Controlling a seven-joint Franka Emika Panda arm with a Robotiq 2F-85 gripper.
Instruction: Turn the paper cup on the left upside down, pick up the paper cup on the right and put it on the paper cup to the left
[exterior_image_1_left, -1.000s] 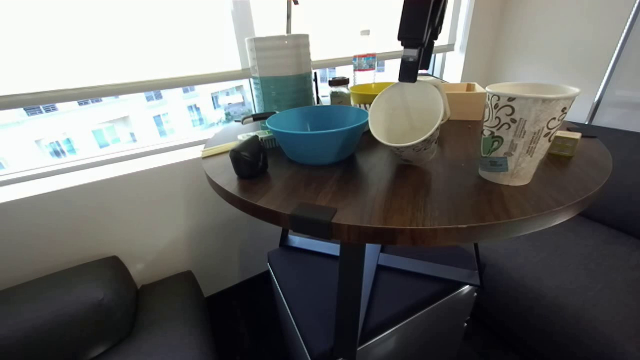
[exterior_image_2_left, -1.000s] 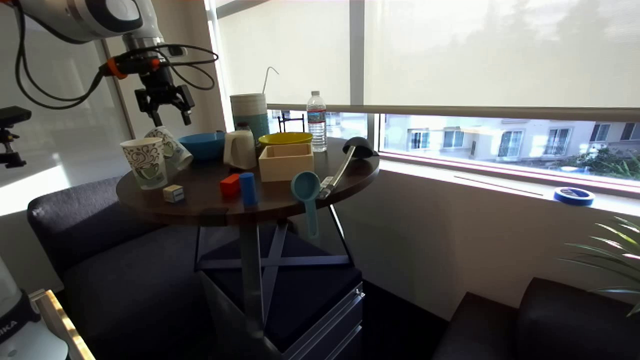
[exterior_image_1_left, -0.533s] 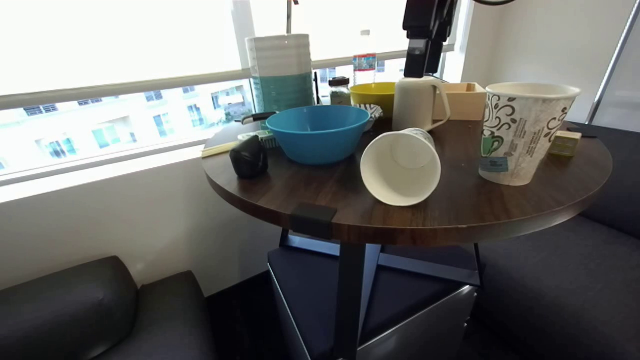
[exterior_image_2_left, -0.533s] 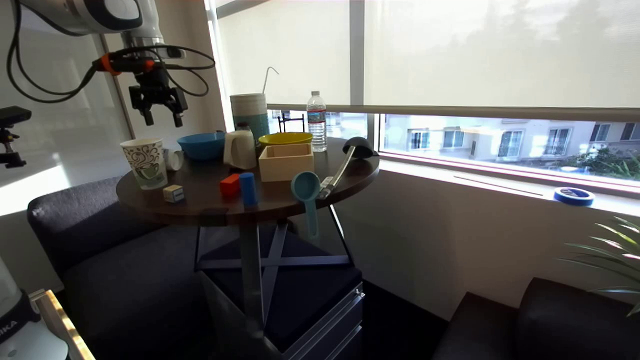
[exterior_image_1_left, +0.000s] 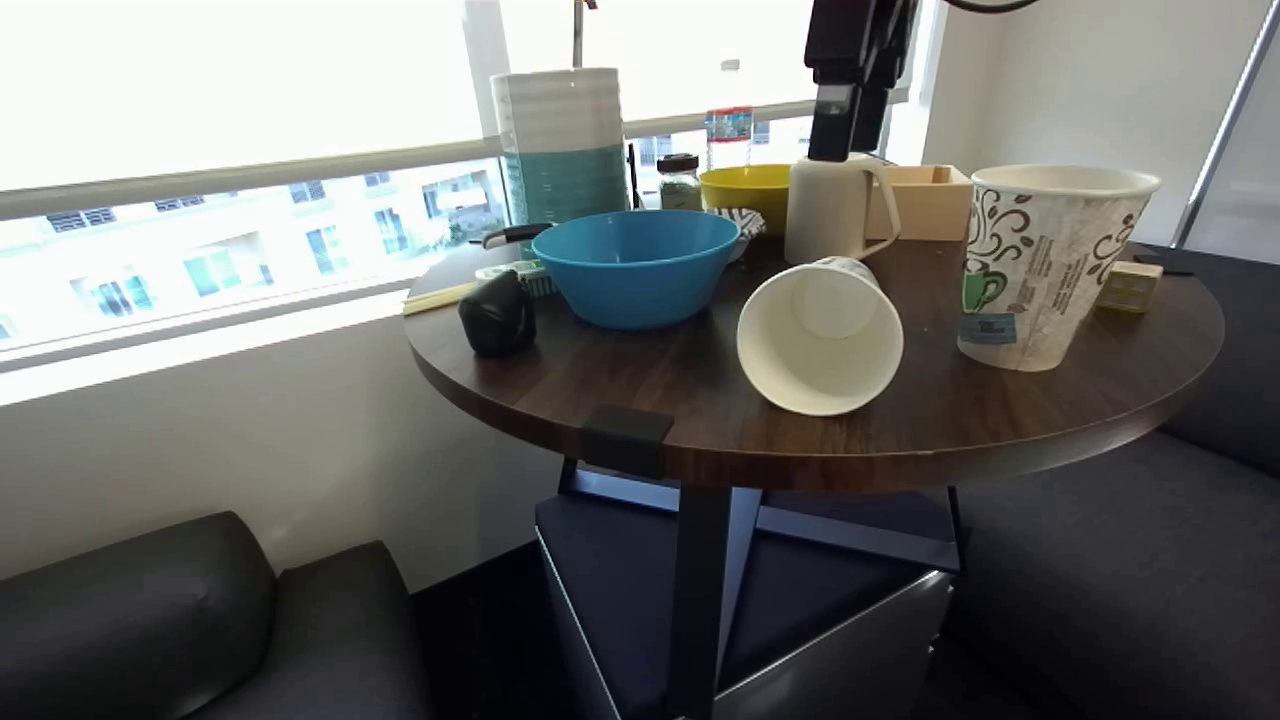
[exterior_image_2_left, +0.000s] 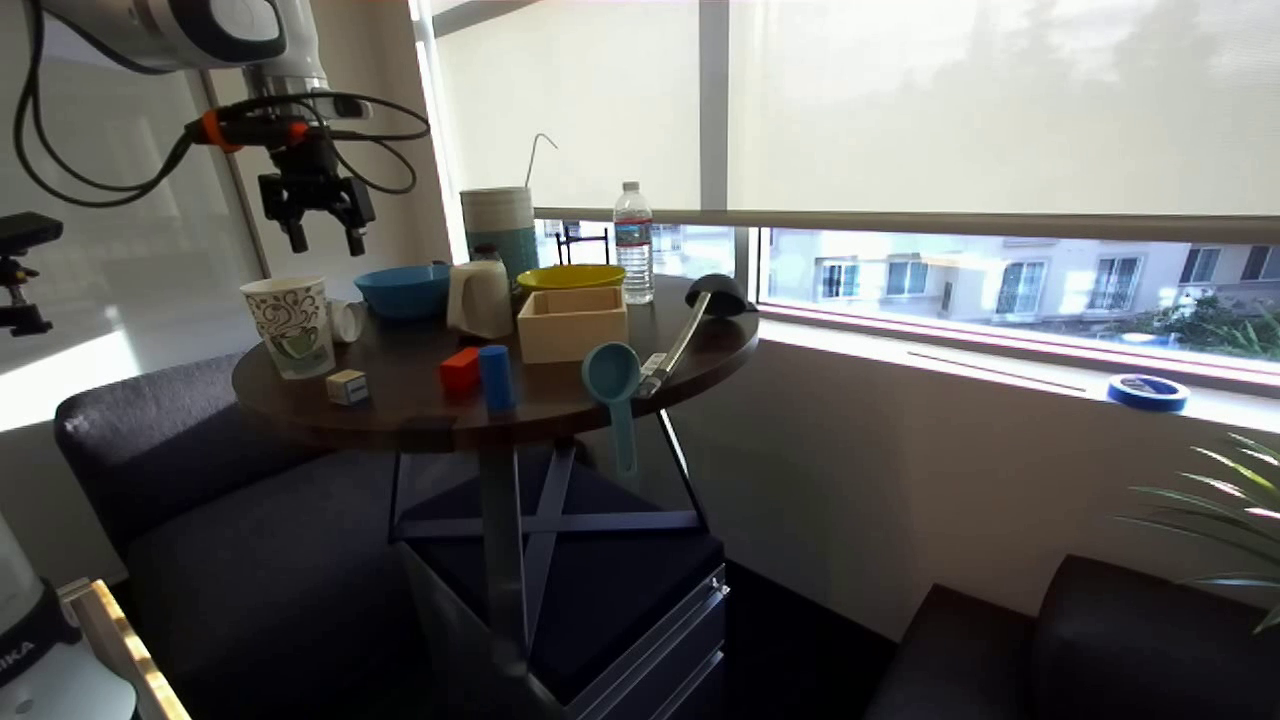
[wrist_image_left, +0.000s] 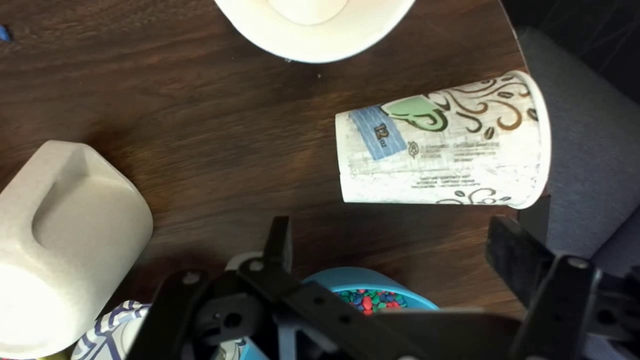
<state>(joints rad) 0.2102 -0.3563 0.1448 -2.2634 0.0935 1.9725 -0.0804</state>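
Both jaws: they stood released and wide apart above the worktop (exterior_image_1_left: 930, 420); in an exterior view one partly covered the other, in front of the rim of the mug (exterior_image_1_left: 815, 220).
Tipped cup (exterior_image_2_left: 348, 322): it lay on its side on the worktop below me, mouth towards the worktop's edge, mostly hidden in an exterior view.
Upright cup (exterior_image_2_left: 285, 325): it did that hiding, standing apart from the tipped cup; the top edge of my wrist view cut it off.
Mug: that view's left edge cropped it, and glare bleached part of it.
Blue bowl (wrist_image_left: 352, 274): my jaws blocked much of it in that view, and I could not name the small coloured bits (wrist_image_left: 367, 303) inside.
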